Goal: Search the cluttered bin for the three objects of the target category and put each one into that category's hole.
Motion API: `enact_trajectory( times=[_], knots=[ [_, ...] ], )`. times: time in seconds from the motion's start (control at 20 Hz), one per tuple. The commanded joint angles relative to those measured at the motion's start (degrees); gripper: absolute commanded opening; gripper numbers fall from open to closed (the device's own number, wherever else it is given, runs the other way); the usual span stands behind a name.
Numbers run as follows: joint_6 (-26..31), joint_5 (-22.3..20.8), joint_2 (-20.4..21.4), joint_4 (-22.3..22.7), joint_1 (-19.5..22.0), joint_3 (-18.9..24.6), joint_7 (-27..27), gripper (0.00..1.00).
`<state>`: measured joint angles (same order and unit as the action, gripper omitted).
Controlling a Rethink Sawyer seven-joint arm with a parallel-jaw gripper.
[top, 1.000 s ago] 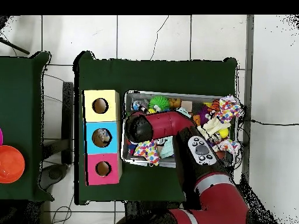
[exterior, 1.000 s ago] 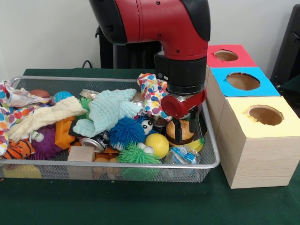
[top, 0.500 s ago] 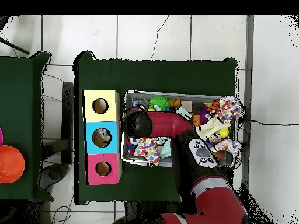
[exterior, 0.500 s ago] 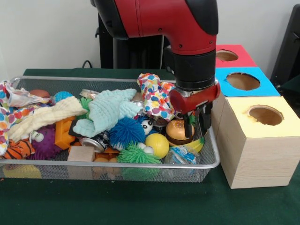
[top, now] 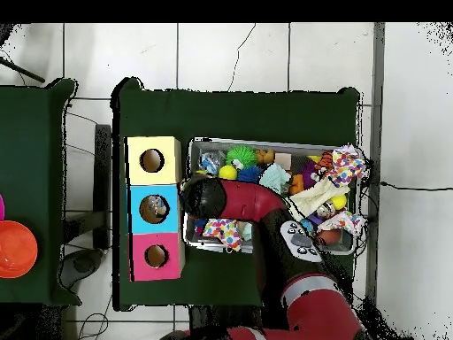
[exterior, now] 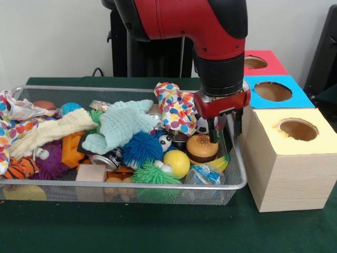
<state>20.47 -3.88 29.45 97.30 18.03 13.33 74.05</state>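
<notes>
My gripper (exterior: 223,126) hangs open over the right end of the wire bin (exterior: 131,184), just above and right of a toy burger (exterior: 201,147), with nothing between its fingers. The burger lies in the bin next to a yellow ball (exterior: 176,162) and a banana (exterior: 221,162). Beside the bin stand three wooden boxes with holes: yellow (exterior: 295,129), blue (exterior: 273,91) and red (exterior: 254,62). In the overhead view the arm's wrist (top: 205,197) hides the gripper, next to the blue box (top: 153,209).
The bin is crowded: a polka-dot cloth (exterior: 176,108), a light-blue cloth (exterior: 124,124), a blue fuzzy ball (exterior: 141,146), a green spiky ball (exterior: 152,174), a can (exterior: 105,158), a wooden block (exterior: 91,173) and a cream cloth (exterior: 50,129). The yellow box stands close to the bin's right wall.
The gripper rose off the toy burger and shifted right toward the boxes. The burger stayed in the bin.
</notes>
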Motion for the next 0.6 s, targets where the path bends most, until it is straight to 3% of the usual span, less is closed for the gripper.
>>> enact_trajectory(
  times=[0.05,0.3,0.6],
  knots=[
    [-4.13,2.84,-0.74,5.48,0.83,-2.04,16.11,1.0],
    [-4.68,2.62,0.46,6.81,0.73,-3.19,16.47,1.0],
    [-5.2,2.59,-0.59,5.31,1.31,-3.61,15.17,1.0]
  ],
)
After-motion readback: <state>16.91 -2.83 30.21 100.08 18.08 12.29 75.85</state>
